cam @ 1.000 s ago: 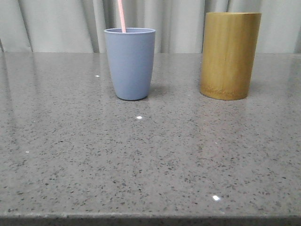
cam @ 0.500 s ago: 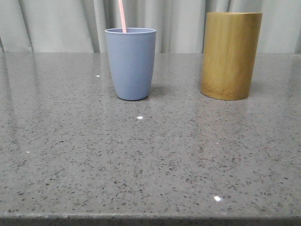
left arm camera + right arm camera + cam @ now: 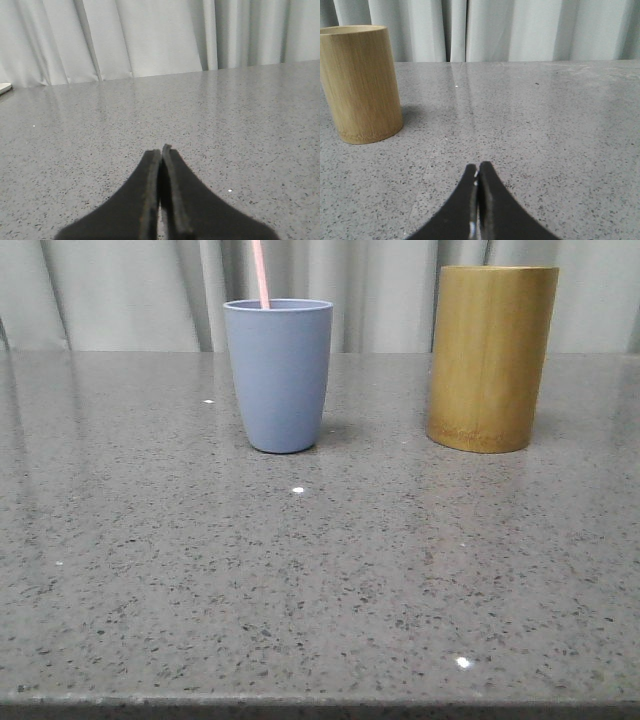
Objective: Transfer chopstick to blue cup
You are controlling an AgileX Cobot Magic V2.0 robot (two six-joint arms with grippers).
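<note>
The grey-blue cup [image 3: 278,375] stands upright on the grey stone table at the back, left of centre. A thin pale pink chopstick [image 3: 260,275] stands in it, leaning slightly left and running out of the top of the front view. My left gripper [image 3: 161,150] is shut and empty, low over bare table. My right gripper [image 3: 478,166] is shut and empty, with the bamboo holder [image 3: 359,82] ahead of it to one side. Neither gripper shows in the front view.
The yellow-brown bamboo holder [image 3: 490,357] stands upright to the right of the blue cup, a hand's width apart. Grey curtains hang behind the table. The table's front edge [image 3: 320,705] runs along the bottom of the front view.
</note>
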